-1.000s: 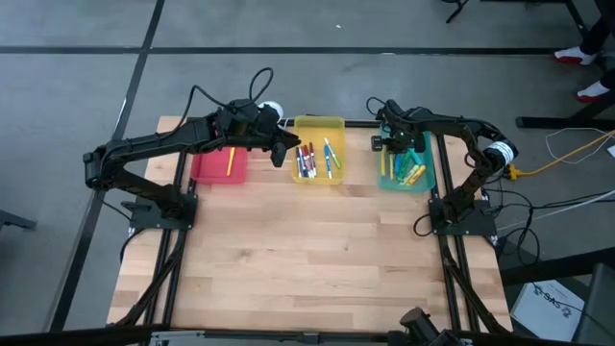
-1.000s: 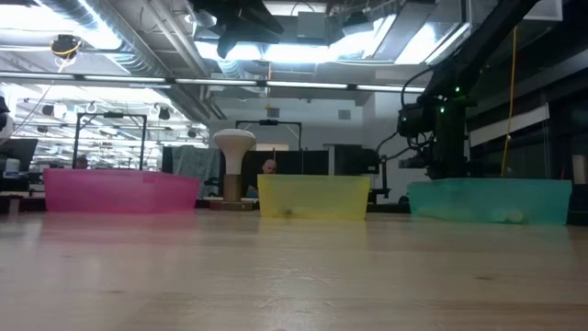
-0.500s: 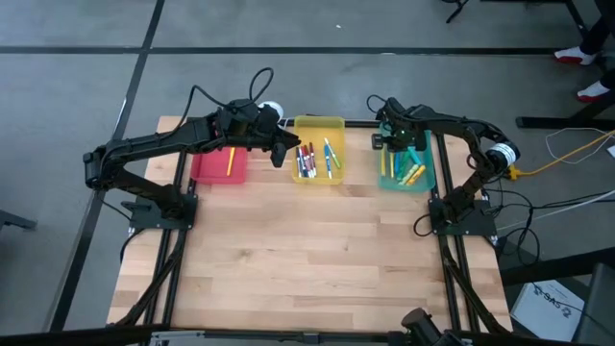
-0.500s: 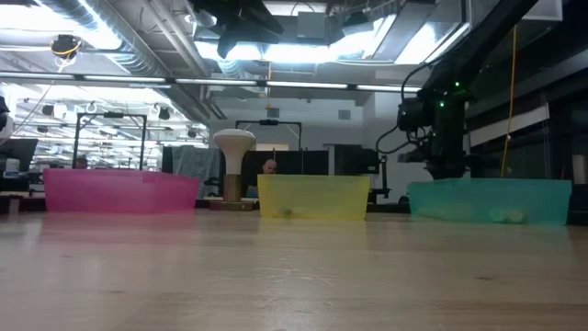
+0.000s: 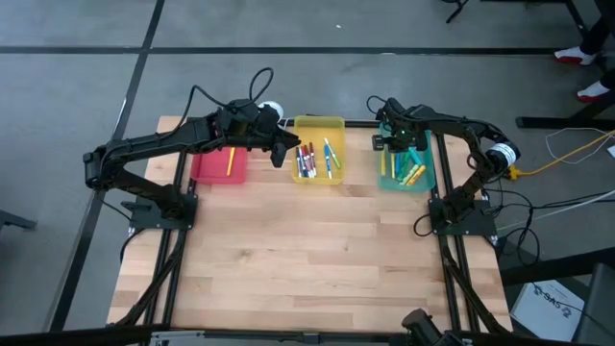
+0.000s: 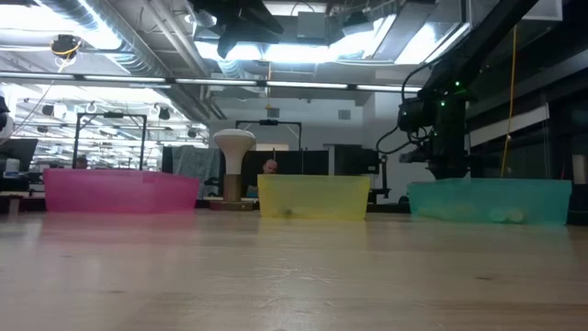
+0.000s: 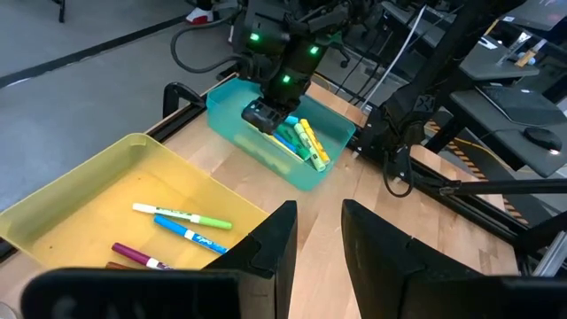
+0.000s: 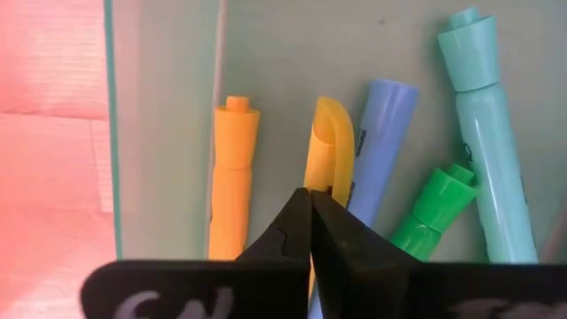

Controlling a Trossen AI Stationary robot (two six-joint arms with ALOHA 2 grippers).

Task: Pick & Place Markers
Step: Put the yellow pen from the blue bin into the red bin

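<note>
No text, label or number can be read anywhere; the marker prints are too small.

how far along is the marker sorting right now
Markers already lie in all three trays: one yellow marker in the red tray, several in the yellow tray, more in the teal tray. In hand: the right tool is down in the teal tray, fingers shut at a yellow marker, though a firm grip isn't clear. The left tool hovers empty by the yellow tray. What's left can't be judged.
</note>
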